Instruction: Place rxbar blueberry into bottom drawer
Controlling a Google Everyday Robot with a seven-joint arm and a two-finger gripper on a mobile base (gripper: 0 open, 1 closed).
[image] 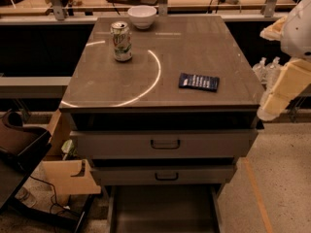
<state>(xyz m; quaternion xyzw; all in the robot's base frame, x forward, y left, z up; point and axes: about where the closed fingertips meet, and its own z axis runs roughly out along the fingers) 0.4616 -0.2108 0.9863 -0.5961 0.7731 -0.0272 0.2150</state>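
Rxbar (198, 82) lies flat on the cabinet top (194, 47), at about 4 o'clock on that surface, near the right front, touching nothing else. Can (121, 41) stands upright at 10 o'clock on the top, well apart from the bar. White bowl (142, 16) sits at 12 o'clock by the back edge. A bright curved light streak (156, 72) runs between can and bar. Bottom drawer (163, 210) is at 6 o'clock in the camera view, pulled out, dark inside, nothing seen in it. The two handled drawers (165, 143) sit above it. Gripper (277, 98) is at 3 o'clock, off the cabinet's right edge, beside the bar but apart from it. It's wide open. It holds nothing I can see.
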